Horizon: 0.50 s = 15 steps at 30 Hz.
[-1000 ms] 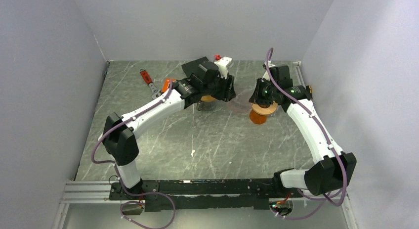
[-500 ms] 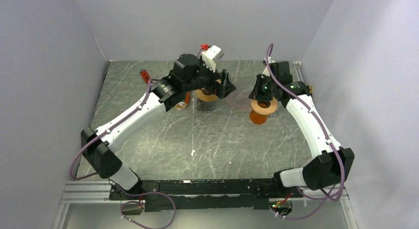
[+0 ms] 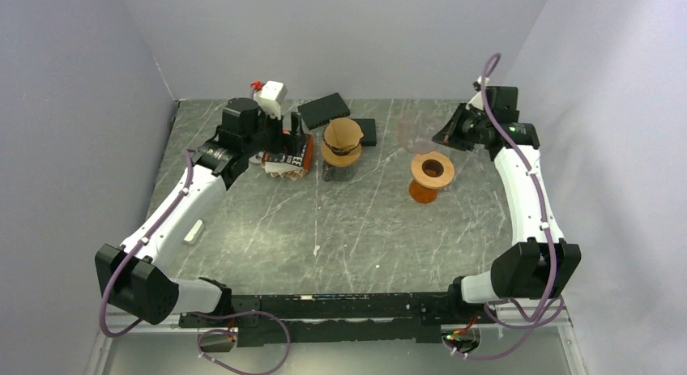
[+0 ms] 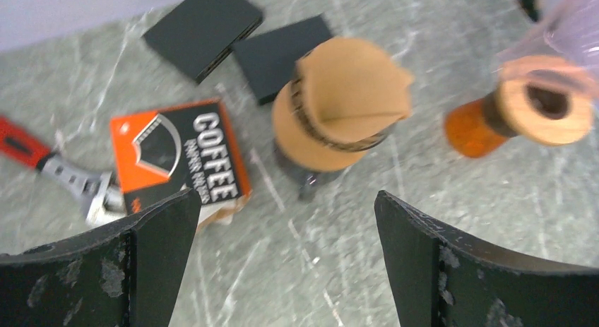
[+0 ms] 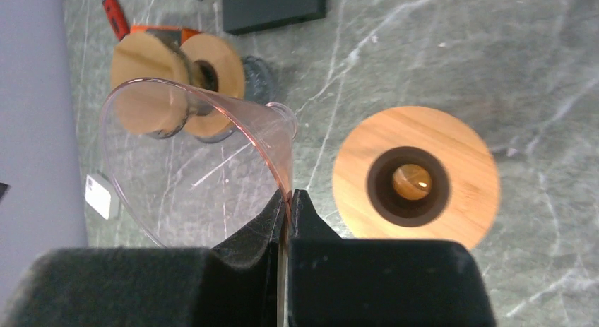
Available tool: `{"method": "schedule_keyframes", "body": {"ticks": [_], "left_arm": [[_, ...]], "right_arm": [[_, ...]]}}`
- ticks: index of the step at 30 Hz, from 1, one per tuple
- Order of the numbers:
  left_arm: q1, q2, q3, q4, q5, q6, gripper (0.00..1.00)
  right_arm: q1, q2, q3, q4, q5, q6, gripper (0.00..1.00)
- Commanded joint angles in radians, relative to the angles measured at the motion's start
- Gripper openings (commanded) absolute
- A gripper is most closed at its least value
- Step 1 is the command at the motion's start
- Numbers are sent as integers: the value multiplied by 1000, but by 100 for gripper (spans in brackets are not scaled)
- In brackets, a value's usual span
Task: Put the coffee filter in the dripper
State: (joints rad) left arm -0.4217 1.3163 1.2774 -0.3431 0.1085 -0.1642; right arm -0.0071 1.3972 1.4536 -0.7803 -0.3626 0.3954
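Since a second before, a small white block [image 3: 193, 231] near the left edge of the worktop [image 3: 364, 237] had come into sight, because the left arm had swung back toward the left wall. The left gripper [image 3: 296, 140] had let go and stood wide apart with nothing in it. The right gripper [image 3: 448, 135] had lifted off to the far right, still clamped on a clear funnel [image 3: 411, 130]. Uncovered now, the brown paper filter [image 3: 342, 134] sat on top of the wood-collared dripper [image 3: 340, 159] at the far middle, slightly askew.

The left wrist view alone showed a red-handled wrench [image 4: 67, 175] touching the filter box [image 4: 180, 164], which could not be made out from above. The right wrist view showed the funnel's rim pinched between the fingers [image 5: 311, 224], and the hole through the wooden ring of the orange stand [image 5: 473, 179].

The box read "COFFEE" in white; its smaller lines were too blurred. Behind it lay two black blocks [image 4: 201, 30].
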Motion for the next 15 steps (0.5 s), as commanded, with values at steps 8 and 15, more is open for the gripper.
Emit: {"method": "schedule_keyframes", "body": {"ticks": [8, 15], "left_arm": [[190, -32, -139, -52, -61, -82, 99], [199, -17, -161, -70, -80, -77, 100]], "right_arm": [[-190, -90, 5, -96, 9, -18, 0], [-212, -91, -30, -128, -4, -37, 0]]}}
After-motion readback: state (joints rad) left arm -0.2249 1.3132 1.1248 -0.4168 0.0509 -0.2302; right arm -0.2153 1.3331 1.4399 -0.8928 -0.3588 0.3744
